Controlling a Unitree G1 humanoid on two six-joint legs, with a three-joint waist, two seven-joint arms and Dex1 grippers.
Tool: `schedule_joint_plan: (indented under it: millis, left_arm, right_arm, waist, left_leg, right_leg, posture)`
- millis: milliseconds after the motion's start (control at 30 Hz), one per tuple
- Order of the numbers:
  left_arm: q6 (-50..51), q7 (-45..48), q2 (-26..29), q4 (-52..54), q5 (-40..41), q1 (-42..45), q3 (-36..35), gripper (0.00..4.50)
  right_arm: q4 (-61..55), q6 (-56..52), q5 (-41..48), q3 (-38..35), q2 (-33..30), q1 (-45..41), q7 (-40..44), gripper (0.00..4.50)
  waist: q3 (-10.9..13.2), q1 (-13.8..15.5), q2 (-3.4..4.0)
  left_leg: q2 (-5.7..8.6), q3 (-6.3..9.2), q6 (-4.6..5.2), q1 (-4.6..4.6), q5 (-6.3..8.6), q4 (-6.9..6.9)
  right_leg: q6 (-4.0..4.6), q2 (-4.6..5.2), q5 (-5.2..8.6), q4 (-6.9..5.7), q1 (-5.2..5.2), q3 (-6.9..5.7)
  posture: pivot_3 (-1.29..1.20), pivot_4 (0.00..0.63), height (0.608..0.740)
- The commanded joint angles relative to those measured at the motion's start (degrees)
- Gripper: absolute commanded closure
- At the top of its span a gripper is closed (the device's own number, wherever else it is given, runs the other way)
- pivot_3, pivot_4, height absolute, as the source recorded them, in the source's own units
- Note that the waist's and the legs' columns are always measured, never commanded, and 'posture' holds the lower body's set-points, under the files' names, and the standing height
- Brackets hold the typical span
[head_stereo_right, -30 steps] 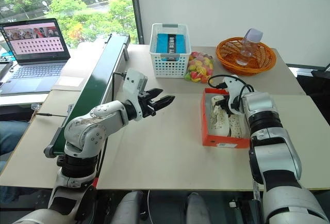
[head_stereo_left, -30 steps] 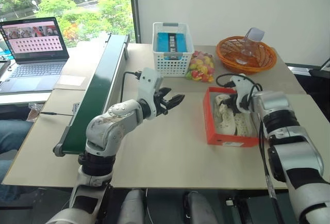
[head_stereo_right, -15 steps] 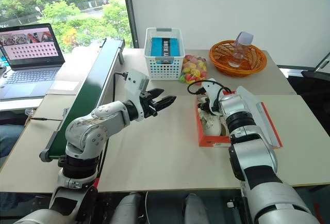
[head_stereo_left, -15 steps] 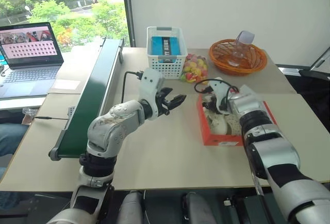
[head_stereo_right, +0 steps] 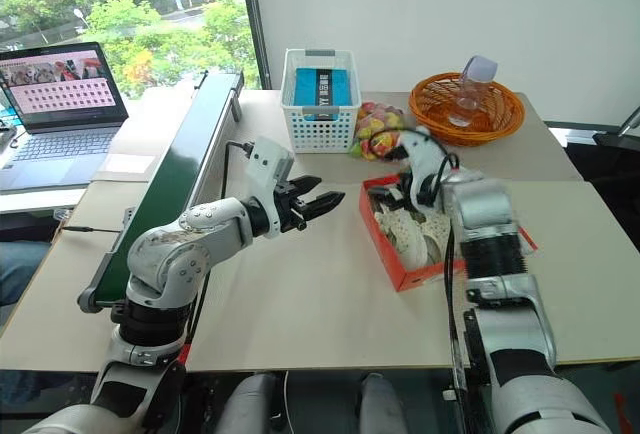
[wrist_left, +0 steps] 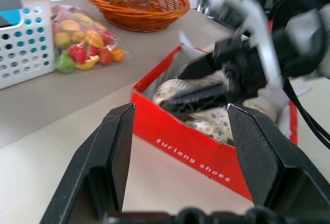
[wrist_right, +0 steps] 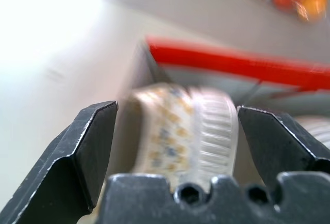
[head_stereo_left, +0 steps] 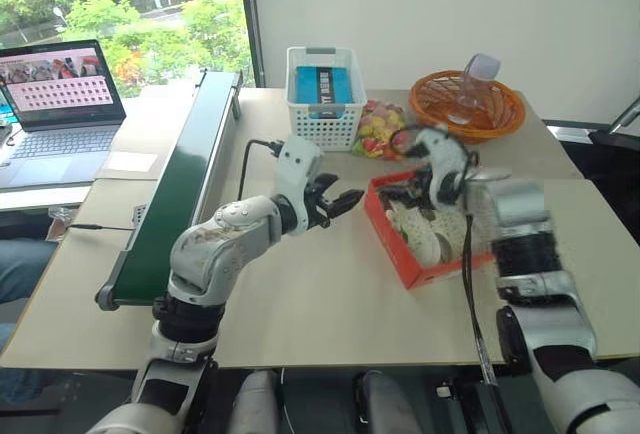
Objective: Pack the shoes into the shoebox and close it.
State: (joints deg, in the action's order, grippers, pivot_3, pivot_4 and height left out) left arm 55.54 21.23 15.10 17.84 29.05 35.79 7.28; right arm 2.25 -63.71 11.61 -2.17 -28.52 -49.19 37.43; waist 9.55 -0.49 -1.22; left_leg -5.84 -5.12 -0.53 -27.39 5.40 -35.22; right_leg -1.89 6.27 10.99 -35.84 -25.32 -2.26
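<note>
The desk (head_stereo_left: 300, 314) is carrying the shoebox (head_stereo_left: 392, 237) at about 3 o'clock from centre, lying askew, with the shoes (head_stereo_left: 420, 229) sitting inside it. The right hand (head_stereo_left: 412, 182) is hovering just above them, fingers spread wide, gripping nothing. The left hand (head_stereo_left: 335, 202) is waiting at 9 o'clock of the box, part-open and empty. Risk: a shoe riding high may be blocking the lid.

left end effector (head_stereo_left: 341, 202) fingers apart; right end effector (wrist_right: 175, 131) fingers spread

shoes (head_stereo_right: 408, 235) in shoebox (head_stereo_right: 385, 254), wicker basket (head_stereo_right: 470, 110) behind
</note>
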Motion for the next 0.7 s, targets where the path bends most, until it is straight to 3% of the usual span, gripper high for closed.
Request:
schedule_joint_plan:
  millis: [33,133,267,367,467,567,700]
  left_arm:
    - [-3.5,5.6,3.1,-1.6,-1.5,2.5,2.1,1.46]
    - [-5.6,9.5,4.7,-4.5,-2.1,3.9,3.2,1.46]
    - [-8.8,15.6,6.3,-8.5,-3.3,5.9,5.5,1.46]
    - [-11.2,19.4,7.1,-10.6,-4.4,6.9,7.1,1.46]
    - [-13.8,23.6,7.7,-13.6,-6.0,8.3,9.0,1.46]
    - [-15.9,26.3,7.6,-15.9,-7.4,9.5,10.2,1.46]
    - [-17.9,28.3,7.7,-17.0,-9.6,10.1,11.4,1.46]
  right_arm:
    - [-17.9,-9.0,5.5,-6.2,-5.6,2.3,0.9,0.06]
    - [-27.6,-10.2,7.8,-6.8,-11.9,7.4,2.5,0.06]
    - [-37.2,-21.4,15.8,-19.8,-12.7,14.3,5.2,0.06]
    - [-40.8,-28.2,19.9,-29.3,-10.4,18.7,5.0,0.74]
    - [-46.4,-28.8,22.1,-38.2,-7.1,28.1,3.0,1.75]
    - [-49.5,-26.8,19.6,-42.6,-2.5,37.0,-0.8,2.81]
    - [-47.2,-14.9,14.1,-42.1,3.5,44.7,-8.0,4.28]
  waist:
    - [0.0,0.4,0.00]
    - [0.0,1.2,-0.01]
    - [0.0,1.3,-0.02]
    - [0.0,1.5,-0.02]
    - [0.0,1.8,-0.05]
    - [0.0,1.8,0.03]
    - [0.0,1.6,0.04]
  left_leg:
    - [0.00,0.00,0.00,0.02,0.00,0.00]
    - [0.00,-0.02,-0.02,0.02,0.02,0.00]
    - [0.10,-0.11,-0.02,0.00,0.02,0.02]
    - [0.14,-0.09,-0.02,-0.03,0.02,0.02]
    - [0.14,-0.03,-0.02,-0.03,0.02,0.16]
    - [0.17,-0.05,-0.02,-0.04,0.02,0.27]
    - [0.20,0.00,-0.01,-0.04,0.02,0.30]
  right_leg:
    - [0.12,0.00,0.09,0.00,0.02,-0.01]
    - [0.17,0.03,0.12,0.09,0.03,-0.02]
    - [0.18,0.19,0.13,0.27,0.07,-0.02]
    - [0.18,0.20,0.12,0.44,0.14,-0.02]
    - [0.16,0.17,0.11,0.66,0.23,-0.08]
    - [0.15,0.18,0.09,0.73,0.18,-0.07]
    - [0.12,0.18,0.09,0.78,0.21,-0.08]
  posture:
    - [0.00,0.150,0.735]
    - [0.00,0.150,0.735]
    - [0.00,0.150,0.735]
    - [0.00,0.150,0.735]
    - [0.00,0.150,0.735]
    - [0.00,0.150,0.735]
    - [0.00,0.150,0.735]
